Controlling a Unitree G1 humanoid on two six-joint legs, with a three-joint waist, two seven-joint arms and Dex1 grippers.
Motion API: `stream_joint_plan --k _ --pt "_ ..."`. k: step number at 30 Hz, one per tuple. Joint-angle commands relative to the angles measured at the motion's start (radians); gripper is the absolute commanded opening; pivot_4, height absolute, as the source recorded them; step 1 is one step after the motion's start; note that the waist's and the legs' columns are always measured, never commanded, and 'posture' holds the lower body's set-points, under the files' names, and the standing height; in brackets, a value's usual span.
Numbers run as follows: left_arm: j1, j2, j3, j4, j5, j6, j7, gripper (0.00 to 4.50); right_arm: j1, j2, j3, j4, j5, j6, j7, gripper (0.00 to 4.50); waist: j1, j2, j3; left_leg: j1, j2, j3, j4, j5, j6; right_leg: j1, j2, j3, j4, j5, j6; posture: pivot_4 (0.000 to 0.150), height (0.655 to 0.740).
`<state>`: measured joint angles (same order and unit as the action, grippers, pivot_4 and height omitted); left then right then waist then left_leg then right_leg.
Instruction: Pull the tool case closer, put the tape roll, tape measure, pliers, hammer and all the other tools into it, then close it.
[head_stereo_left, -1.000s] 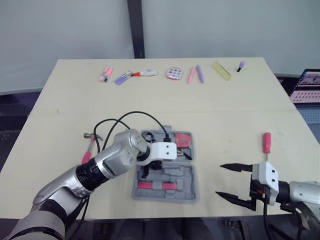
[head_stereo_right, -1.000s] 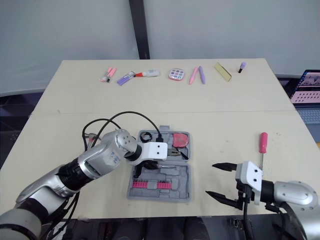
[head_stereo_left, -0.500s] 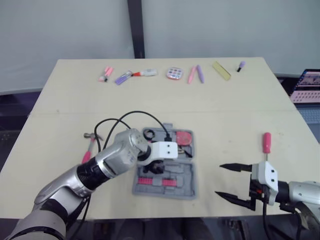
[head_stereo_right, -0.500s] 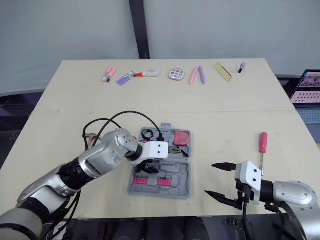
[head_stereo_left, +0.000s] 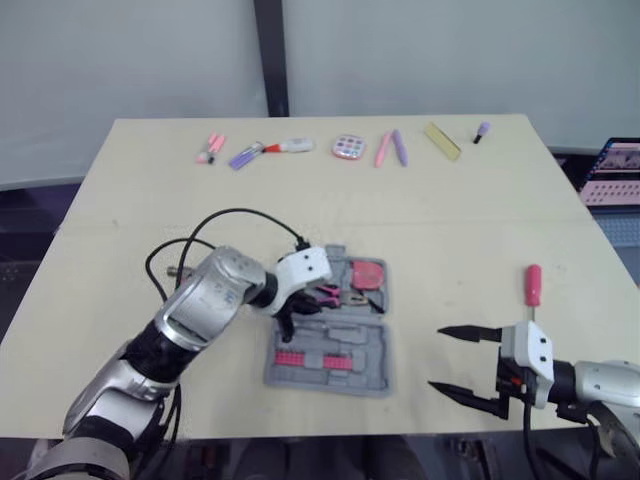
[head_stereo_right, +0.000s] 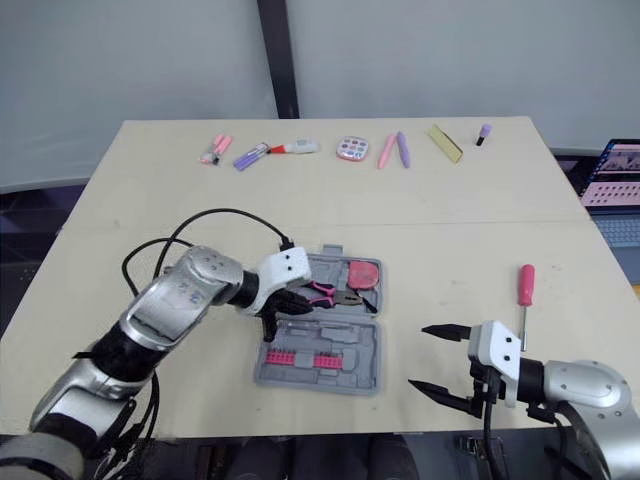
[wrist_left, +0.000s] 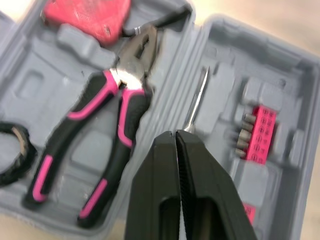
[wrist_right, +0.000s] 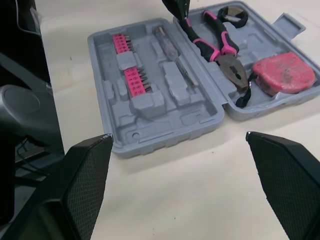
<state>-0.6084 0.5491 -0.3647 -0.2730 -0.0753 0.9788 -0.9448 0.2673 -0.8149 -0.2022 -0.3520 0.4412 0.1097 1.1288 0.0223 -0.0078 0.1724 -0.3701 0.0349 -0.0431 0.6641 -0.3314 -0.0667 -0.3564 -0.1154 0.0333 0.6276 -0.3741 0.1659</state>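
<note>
The grey tool case (head_stereo_left: 372, 372) lies open on the table. Its far half holds the pink-and-black pliers (wrist_left: 100, 125), the red tape measure (head_stereo_left: 368, 273) and the black tape roll (wrist_left: 9, 159). The near half carries pink bit racks (head_stereo_left: 318, 358) and a thin screwdriver blade (wrist_left: 197, 100). My left gripper (wrist_left: 176, 137) is shut with nothing in it, just over the case's left side beside the pliers' handles. My right gripper (head_stereo_left: 455, 362) stands open above the table to the right of the case. A red-handled screwdriver (head_stereo_left: 533, 285) lies beyond it.
Pens, markers and small items (head_stereo_left: 300, 148) lie in a row along the table's far edge. A laptop (head_stereo_left: 612, 172) stands off the table's right side. A black cable (head_stereo_left: 235, 215) loops over my left arm. Bare tabletop separates the case from the right gripper.
My left gripper has drawn back to the left from over the case's far half, uncovering the pliers lying there. The right gripper has stayed where it was.
</note>
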Motion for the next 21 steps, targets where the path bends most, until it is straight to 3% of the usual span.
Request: stream_joint_plan --k 1,3,9,21 --pt "0.099 -0.018 0.127 0.029 -0.076 -0.282 -0.011 0.01 0.004 0.003 -0.018 -0.017 0.014 -0.007 -0.002 4.5 0.0 0.0 0.0 0.0 0.0 0.0 0.0 0.0 0.0 0.0 0.0 0.0 0.0 0.0 0.0 0.15 0.74" --pt "0.162 -0.021 0.161 0.073 -0.099 -0.45 -0.044 0.01 0.006 0.003 -0.021 -0.018 0.015 -0.006 -0.003 4.5 0.001 0.0 0.0 0.0 0.0 0.0 0.0 0.0 0.0 0.0 0.0 0.0 -0.001 0.0 0.0 0.15 0.74" --pt "0.217 -0.038 0.152 0.195 -0.083 -0.698 -0.068 0.01 0.008 0.001 -0.03 -0.019 0.018 -0.004 -0.004 4.5 0.003 0.0 0.0 0.0 -0.001 0.0 0.001 0.0 0.0 0.0 0.0 0.0 -0.001 0.0 0.0 0.15 0.74" --pt "0.205 -0.087 0.064 0.391 0.019 -0.891 -0.048 0.01 0.026 -0.005 -0.051 -0.04 0.023 0.009 -0.017 4.5 0.001 0.0 0.0 0.0 -0.001 0.0 0.0 0.0 0.0 0.0 0.0 0.0 0.0 0.0 0.0 0.15 0.74"
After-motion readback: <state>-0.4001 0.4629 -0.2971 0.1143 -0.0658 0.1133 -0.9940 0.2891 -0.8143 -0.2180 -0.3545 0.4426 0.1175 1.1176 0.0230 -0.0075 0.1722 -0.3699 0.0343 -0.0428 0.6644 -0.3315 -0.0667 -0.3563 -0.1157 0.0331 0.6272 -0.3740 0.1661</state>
